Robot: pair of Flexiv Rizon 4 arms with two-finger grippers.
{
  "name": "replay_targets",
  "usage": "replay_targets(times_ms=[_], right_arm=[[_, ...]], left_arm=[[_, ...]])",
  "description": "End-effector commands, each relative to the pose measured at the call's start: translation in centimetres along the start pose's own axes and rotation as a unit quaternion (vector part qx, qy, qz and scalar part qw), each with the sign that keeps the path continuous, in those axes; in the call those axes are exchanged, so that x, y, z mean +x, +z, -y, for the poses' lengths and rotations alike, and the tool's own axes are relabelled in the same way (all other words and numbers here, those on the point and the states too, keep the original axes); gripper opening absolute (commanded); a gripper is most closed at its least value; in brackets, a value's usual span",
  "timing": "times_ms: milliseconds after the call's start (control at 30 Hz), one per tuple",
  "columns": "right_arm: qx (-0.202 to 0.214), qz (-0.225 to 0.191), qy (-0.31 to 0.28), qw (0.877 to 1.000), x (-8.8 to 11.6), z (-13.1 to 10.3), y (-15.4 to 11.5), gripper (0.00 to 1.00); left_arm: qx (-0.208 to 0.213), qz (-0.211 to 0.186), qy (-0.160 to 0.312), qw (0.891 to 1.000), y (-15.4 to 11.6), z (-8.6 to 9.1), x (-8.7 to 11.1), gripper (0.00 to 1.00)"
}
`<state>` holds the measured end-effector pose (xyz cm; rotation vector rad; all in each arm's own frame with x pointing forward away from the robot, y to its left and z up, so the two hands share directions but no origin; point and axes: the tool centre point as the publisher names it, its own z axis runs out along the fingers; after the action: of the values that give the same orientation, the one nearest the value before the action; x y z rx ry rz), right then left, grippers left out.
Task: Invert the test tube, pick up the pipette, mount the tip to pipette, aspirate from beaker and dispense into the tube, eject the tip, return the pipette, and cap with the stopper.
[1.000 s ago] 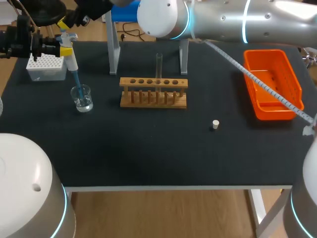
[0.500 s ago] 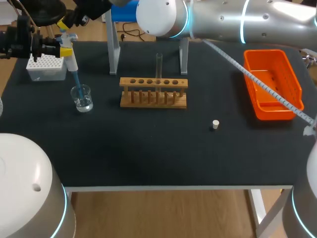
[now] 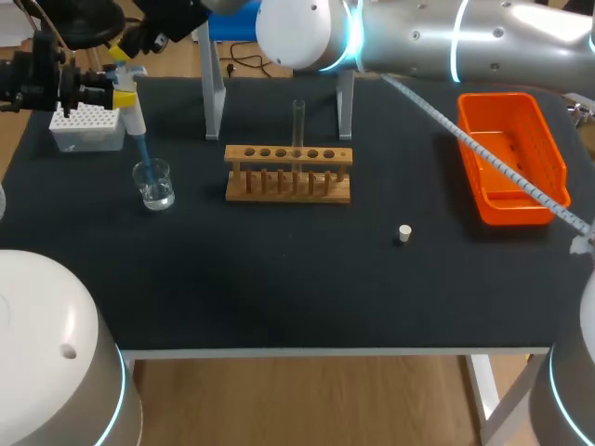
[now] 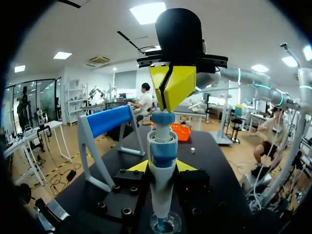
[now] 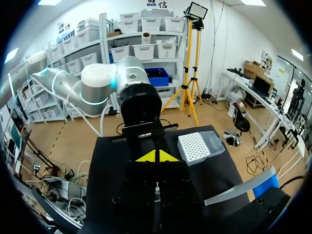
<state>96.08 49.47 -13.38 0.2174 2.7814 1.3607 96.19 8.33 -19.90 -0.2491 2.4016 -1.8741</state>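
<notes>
The white and blue pipette (image 3: 133,111) stands upright with its blue tip dipped into the glass beaker (image 3: 153,183). My left gripper (image 3: 122,96) is shut on the pipette's body; in the left wrist view its yellow tips flank the pipette (image 4: 162,161) above the beaker (image 4: 165,225). My right gripper (image 3: 119,50) reaches across from the right, shut, with its tips resting on the pipette's top button (image 4: 163,117). The right gripper (image 4: 170,87) shows just above that button. A clear test tube (image 3: 298,123) stands upright in the wooden rack (image 3: 288,174). The white stopper (image 3: 403,233) lies on the mat.
A white tip box (image 3: 86,126) sits behind the beaker at the far left. The pipette stand (image 3: 214,93) with grey legs rises behind the rack. An orange bin (image 3: 511,158) is at the right. The right arm spans the table's back edge.
The right gripper has edged slightly down on the pipette's top. The left arm, pipette and beaker have kept still.
</notes>
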Motion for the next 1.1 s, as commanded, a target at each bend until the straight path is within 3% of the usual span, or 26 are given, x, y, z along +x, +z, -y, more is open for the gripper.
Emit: replay_targets(times_ms=[33,800,833,900,933,1100], right_arm=[[0.004,-0.001,0.001,1.0,-0.1,0.4,0.4,0.0],[0.015,-0.007,0.003,1.0,0.1,1.1,0.8,0.0],[0.014,-0.006,0.002,1.0,0.1,0.9,0.6,0.13],[0.011,0.001,-0.005,1.0,0.2,0.5,0.2,0.85],[0.008,0.001,-0.007,1.0,0.3,0.3,-0.1,1.0],[-0.005,0.007,-0.023,1.0,0.6,-0.6,-1.6,1.0]], left_arm=[[0.001,0.001,0.001,1.0,-0.1,0.3,-0.1,0.0],[0.001,0.001,0.001,1.0,-0.1,0.3,-0.1,0.0],[0.001,0.001,0.001,1.0,-0.1,0.3,-0.1,0.0],[0.001,0.001,0.001,1.0,-0.1,0.3,-0.1,0.0],[0.001,0.001,0.001,1.0,-0.1,0.3,-0.1,0.0],[0.001,0.001,0.001,1.0,-0.1,0.3,-0.1,0.0]])
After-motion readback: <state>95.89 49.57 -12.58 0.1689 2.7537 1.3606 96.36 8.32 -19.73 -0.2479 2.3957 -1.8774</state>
